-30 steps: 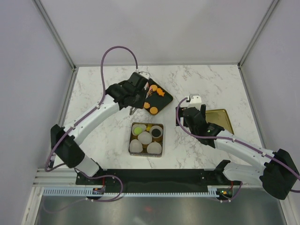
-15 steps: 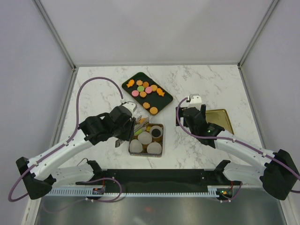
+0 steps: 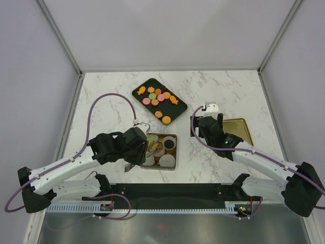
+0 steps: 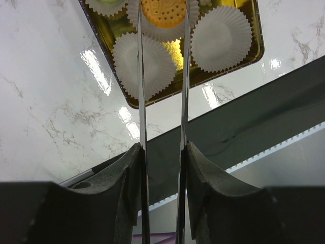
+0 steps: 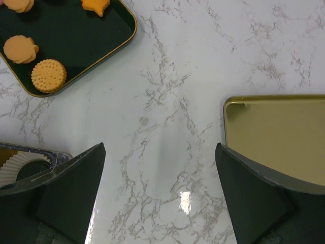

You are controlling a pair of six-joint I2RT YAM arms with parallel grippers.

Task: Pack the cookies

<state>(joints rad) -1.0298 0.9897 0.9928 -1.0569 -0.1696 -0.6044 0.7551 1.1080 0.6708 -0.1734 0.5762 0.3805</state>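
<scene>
An orange round cookie [image 4: 163, 11] is being pinched between the two long thin blades of the left gripper [image 4: 162, 30]. The blades are being held close together, clamped on the cookie's two sides. The cookie is being held just above a white paper cup inside the gold box [image 4: 130, 103], and whether it is touching the cup cannot be told. Two more paper cups [image 4: 221, 38] are sitting in the near part of the box, side by side. A green cookie [image 4: 106, 4] is being shown in a cup at the box's far left corner, partly cut off by the edge of the left wrist view.

From above, the left gripper [image 3: 151, 146] is being held over the left side of the gold box [image 3: 175, 157], which is lying on the white marble table [image 3: 111, 96] near the front, between the two arms. A dark cookie [image 3: 168, 144] is sitting in a cup at the far right of the box.

Most of the cookies [image 3: 159, 96] are lying on the black tray [image 3: 177, 108] farther back on the table, a small gap away from the box. They are orange, pink and green, and some are shaped like stars or fish. In the right wrist view, a round dotted one [image 5: 49, 75] is lying near the tray's corner [image 5: 76, 40].

The right gripper [image 3: 208, 119] is being held with its jaws spread wide apart over bare table [image 5: 160, 147]. It is being held between the black tray and a shallow gold tray [image 5: 274, 132], which is lying on the right side of the table [image 3: 241, 127].
</scene>
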